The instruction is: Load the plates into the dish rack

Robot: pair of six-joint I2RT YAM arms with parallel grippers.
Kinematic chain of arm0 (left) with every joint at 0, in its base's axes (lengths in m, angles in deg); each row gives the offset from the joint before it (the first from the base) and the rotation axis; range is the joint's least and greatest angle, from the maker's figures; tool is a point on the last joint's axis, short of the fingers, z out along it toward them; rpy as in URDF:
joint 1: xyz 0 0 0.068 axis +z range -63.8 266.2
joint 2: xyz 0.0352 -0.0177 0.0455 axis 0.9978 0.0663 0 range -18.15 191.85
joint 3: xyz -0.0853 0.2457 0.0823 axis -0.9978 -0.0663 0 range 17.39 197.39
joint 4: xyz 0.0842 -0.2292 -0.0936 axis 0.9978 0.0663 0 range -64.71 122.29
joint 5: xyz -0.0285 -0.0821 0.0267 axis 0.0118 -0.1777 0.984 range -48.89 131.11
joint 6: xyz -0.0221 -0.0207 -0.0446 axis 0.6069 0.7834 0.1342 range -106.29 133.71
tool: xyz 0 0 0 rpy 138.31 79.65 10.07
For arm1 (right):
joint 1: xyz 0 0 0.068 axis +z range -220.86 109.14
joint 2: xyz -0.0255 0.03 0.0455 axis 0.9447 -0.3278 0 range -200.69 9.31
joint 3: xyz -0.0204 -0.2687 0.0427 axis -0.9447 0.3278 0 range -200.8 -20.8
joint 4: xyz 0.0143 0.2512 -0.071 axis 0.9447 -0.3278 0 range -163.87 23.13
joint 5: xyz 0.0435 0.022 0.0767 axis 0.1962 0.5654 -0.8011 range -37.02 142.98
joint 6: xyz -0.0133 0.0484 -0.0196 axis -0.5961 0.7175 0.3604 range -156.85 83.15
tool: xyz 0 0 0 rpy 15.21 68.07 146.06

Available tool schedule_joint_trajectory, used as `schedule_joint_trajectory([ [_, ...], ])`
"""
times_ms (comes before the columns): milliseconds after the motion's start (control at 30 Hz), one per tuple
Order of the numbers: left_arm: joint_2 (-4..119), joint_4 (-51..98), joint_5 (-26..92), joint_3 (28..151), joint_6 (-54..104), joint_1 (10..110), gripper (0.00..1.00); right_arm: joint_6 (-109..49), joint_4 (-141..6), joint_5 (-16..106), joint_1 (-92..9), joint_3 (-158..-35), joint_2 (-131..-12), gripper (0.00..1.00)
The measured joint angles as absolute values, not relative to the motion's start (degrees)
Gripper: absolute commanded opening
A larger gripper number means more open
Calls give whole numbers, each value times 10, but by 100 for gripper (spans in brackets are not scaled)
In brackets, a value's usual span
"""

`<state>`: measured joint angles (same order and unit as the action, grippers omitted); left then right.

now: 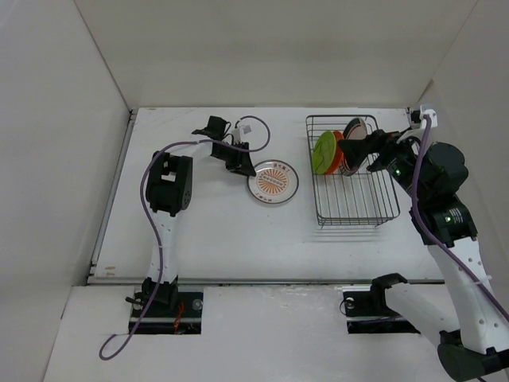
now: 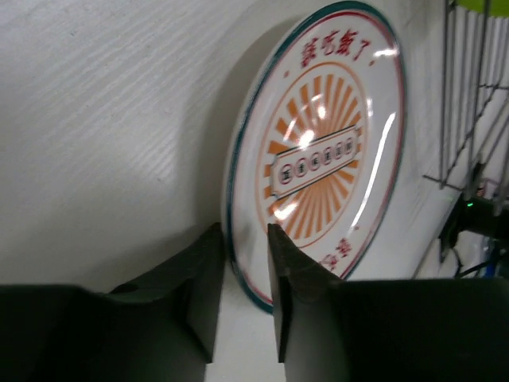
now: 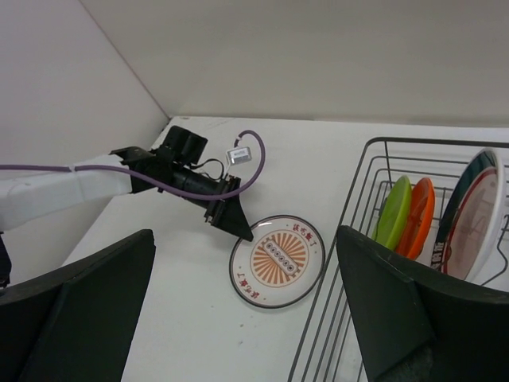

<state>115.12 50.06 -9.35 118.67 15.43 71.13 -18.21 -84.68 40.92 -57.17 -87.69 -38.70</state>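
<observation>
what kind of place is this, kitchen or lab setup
Most likely a robot lab test cell, not a kitchen: a white table boxed in by plain white walls, two robot arms bolted at its near edge, and a dish rack with a sunburst plate beside it.

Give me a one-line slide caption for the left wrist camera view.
Left hand straddles the rim of the sunburst plate lying on the white table, dish rack at the right edge.
</observation>
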Motion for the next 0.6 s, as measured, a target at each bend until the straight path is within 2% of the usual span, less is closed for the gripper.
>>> schedule_joint_trajectory([
  [33, 1153, 504, -92, 1187, 153, 711, 18, -182, -843, 409, -569, -874, -387, 100],
  [67, 1157, 507, -90, 1188, 151, 711, 6, -180, -843, 407, -566, -872, -388, 100],
  [100, 1160, 511, -90, 1190, 151, 711, 0, -180, -842, 405, -565, -869, -388, 100],
  [400, 1168, 543, -134, 1202, 145, 718, 0, -175, -824, 400, -554, -842, -401, 100],
  [600, 1119, 597, -204, 1202, 66, 775, 0, -181, -802, 385, -547, -807, -422, 100],
])
